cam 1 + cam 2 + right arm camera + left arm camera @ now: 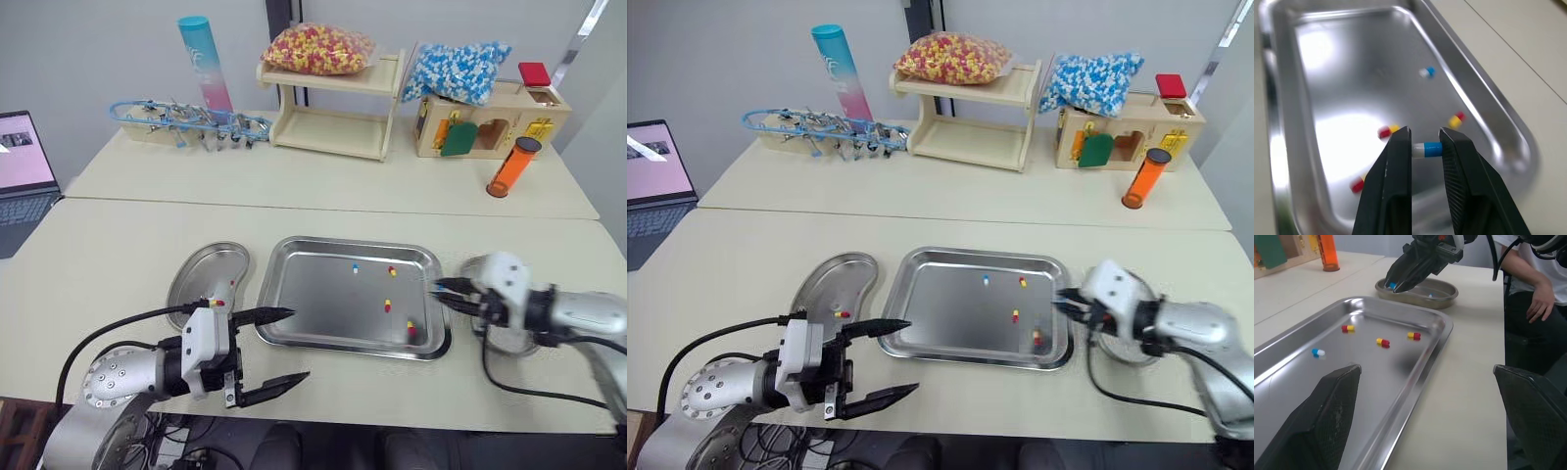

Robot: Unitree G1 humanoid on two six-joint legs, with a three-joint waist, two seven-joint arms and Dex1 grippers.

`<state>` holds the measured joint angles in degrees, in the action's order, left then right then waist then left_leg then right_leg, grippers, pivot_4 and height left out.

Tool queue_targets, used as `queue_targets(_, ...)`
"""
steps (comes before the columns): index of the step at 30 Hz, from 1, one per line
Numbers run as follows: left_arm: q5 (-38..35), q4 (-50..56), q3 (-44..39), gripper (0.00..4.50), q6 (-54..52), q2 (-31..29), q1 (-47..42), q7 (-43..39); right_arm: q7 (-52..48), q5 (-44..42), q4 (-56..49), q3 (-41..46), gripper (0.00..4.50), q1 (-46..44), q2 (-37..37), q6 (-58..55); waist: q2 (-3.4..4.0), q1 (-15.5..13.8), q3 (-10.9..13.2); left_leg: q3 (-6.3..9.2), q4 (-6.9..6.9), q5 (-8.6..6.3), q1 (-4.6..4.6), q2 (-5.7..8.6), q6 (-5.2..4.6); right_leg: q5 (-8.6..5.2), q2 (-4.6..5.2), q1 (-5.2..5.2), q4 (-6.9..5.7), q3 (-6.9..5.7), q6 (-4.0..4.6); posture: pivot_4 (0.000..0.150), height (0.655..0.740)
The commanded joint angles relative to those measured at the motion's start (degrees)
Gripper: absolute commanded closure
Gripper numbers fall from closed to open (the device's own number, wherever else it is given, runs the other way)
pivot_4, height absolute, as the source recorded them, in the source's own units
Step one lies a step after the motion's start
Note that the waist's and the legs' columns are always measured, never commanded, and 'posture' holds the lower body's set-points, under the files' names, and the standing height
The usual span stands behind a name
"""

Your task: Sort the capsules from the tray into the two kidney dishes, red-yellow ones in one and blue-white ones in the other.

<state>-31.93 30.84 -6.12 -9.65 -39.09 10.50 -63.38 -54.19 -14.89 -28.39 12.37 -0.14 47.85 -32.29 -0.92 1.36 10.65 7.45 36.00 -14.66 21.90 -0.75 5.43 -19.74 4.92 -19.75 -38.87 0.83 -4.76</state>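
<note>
We locate the tray (pixel 313 294) at centre, flanked by the left kidney dish (pixel 201 269) and the right kidney dish (pixel 1415 297). The right gripper (pixel 1425 134) hangs over the tray's right end, pinching a blue-white capsule (pixel 1426 149) crosswise between its fingertips. The right kidney dish lies just behind those tips, to the robot's right, so we judge a short outward carry. The left gripper (pixel 297 345) stands wide and empty at the tray's near left corner.

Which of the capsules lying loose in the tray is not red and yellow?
The blue-white capsule, the one farthest to the robot's left in the tray; the other three are red-yellow.
</note>
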Motion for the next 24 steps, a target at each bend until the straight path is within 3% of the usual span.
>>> queue_targets(1,-2.8,1.1,0.8,0.00,-0.5,0.1,-2.0,-0.5,-0.4,1.0,2.3,6.5,3.93,4.9,3.2,1.9,0.00,0.4,0.0,0.00,0.01,0.00,-0.01,0.00,0.00,0.00,0.00,0.01,0.00,0.00,0.00,0.150,0.7400)
queue_targets(10,-5.5,2.9,2.9,0.00,-2.4,0.4,-4.6,0.5,1.4,2.2,8.7,7.2,3.93,9.0,3.9,3.5,0.02,0.6,0.0,-0.09,0.02,0.00,-0.09,-0.01,0.00,0.00,0.00,0.06,-0.02,0.09,0.00,0.150,0.7400)
queue_targets(22,-4.2,1.2,0.5,0.00,-2.0,-0.7,-4.3,2.1,0.2,0.5,10.3,9.1,0.20,8.6,4.8,5.5,0.02,0.5,0.0,-0.09,0.03,0.00,-0.10,-0.01,0.00,0.00,0.00,0.08,-0.01,0.08,-0.01,0.150,0.7400)
queue_targets(24,-3.5,0.4,-1.8,0.00,-1.3,-0.8,-2.7,3.0,-1.0,-1.3,8.5,10.6,0.05,9.1,4.2,6.7,0.02,0.5,0.0,-0.08,0.03,0.00,-0.10,-0.01,0.00,0.00,0.00,0.08,-0.01,0.08,-0.01,0.150,0.7400)
